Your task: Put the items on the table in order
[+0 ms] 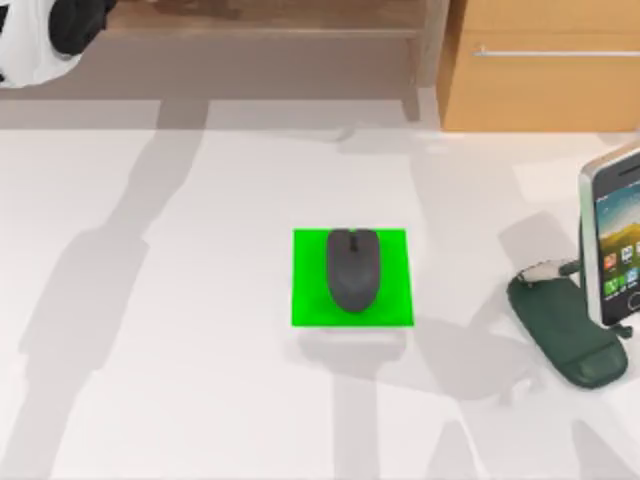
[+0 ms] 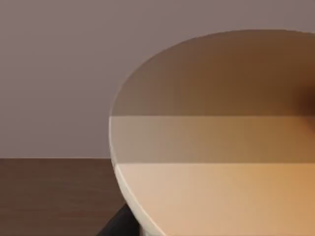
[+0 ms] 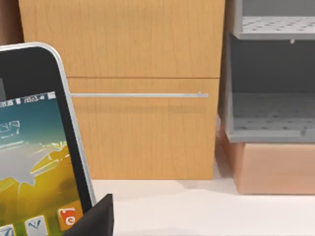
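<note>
The top view shows the phone (image 1: 612,235) standing over the stand (image 1: 567,335) at the table's (image 1: 150,350) right, slippery and breakable, best held by its thin sides; claw state unclear.

From my seat, the green pad (image 1: 352,278) is my landmark: the mouse (image 1: 353,268) sits on it, mid-table. Left of the pad the white table (image 1: 150,330) lies bare, wide room to pass. Right of the pad, the smartphone (image 1: 612,240) stands on its dark green stand (image 1: 565,335). Beyond the pad, the wooden cabinet (image 1: 545,70) blocks the far edge.
</note>
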